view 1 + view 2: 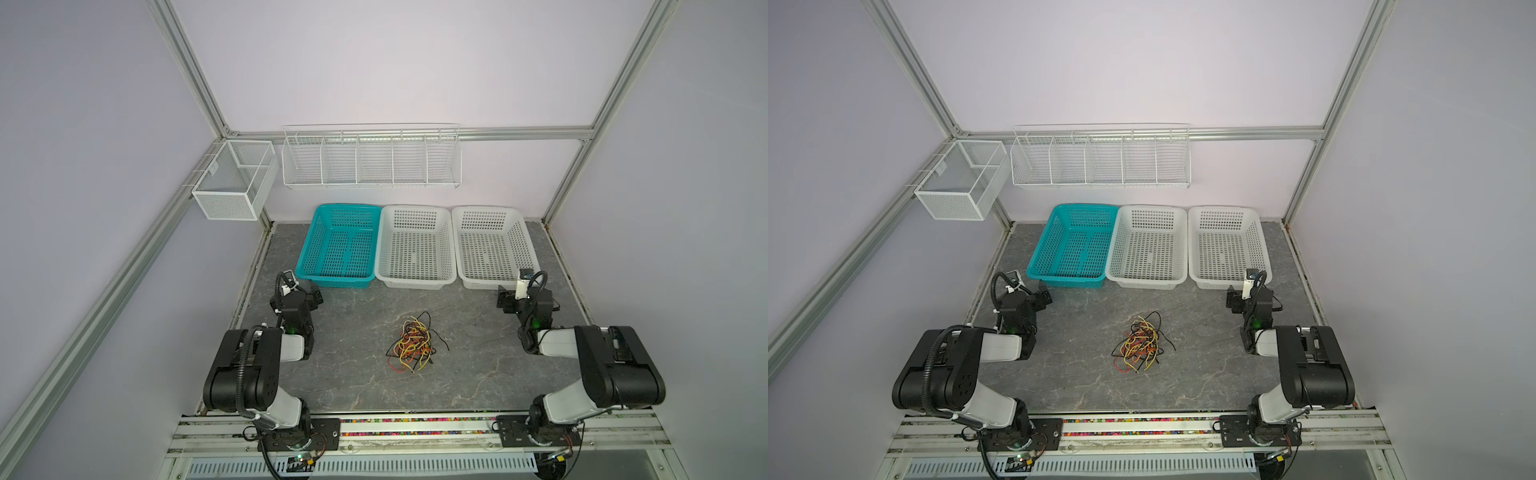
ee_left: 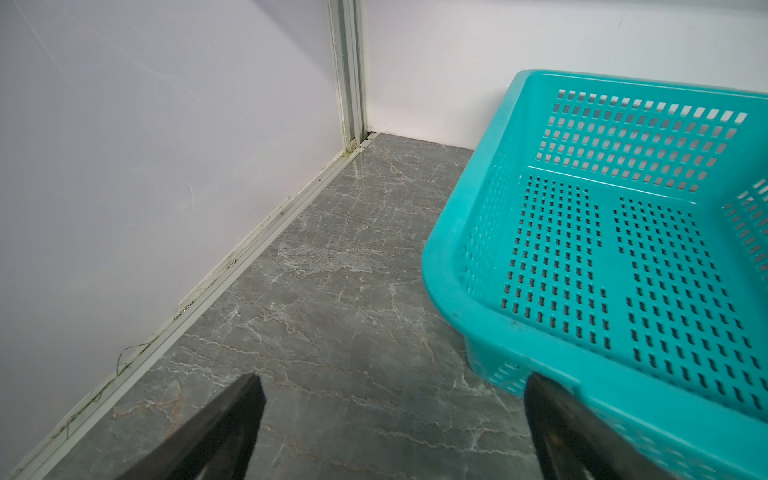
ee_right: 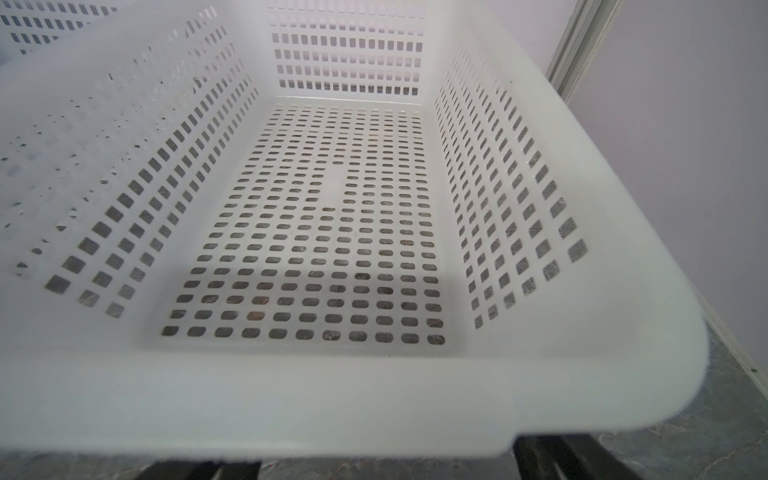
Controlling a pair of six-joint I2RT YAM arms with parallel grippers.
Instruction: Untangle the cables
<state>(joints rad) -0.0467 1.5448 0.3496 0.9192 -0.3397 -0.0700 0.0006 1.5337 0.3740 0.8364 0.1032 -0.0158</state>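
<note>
The tangled bundle of thin black, red and yellow cables [image 1: 413, 343] is lying in a single heap on the grey marble-patterned tabletop [image 1: 353, 386], near its middle and well apart from both arms, with a few loose ends straying outward from the heap. Three rectangular perforated plastic baskets are standing side by side along the far edge: a turquoise basket [image 1: 309, 249] on the left, a middle white basket [image 1: 415, 210] and a right-hand white basket [image 1: 490, 211]. The left gripper [image 1: 313, 294] is hovering just beside the near left corner of the turquoise basket. In the left wrist view, the left gripper [image 2: 392, 380] is holding its two black fingers [image 2: 232, 415] spread wide, with only bare tabletop showing between them, so it is gripping nothing. The right gripper [image 1: 505, 300] is hovering at the near edge of the right-hand white basket. In the right wrist view, the right gripper [image 3: 386, 465] is showing its dark fingers [image 3: 552, 457] set far apart below the basket's near rim [image 3: 374, 399], and nothing is sitting between them.
</note>
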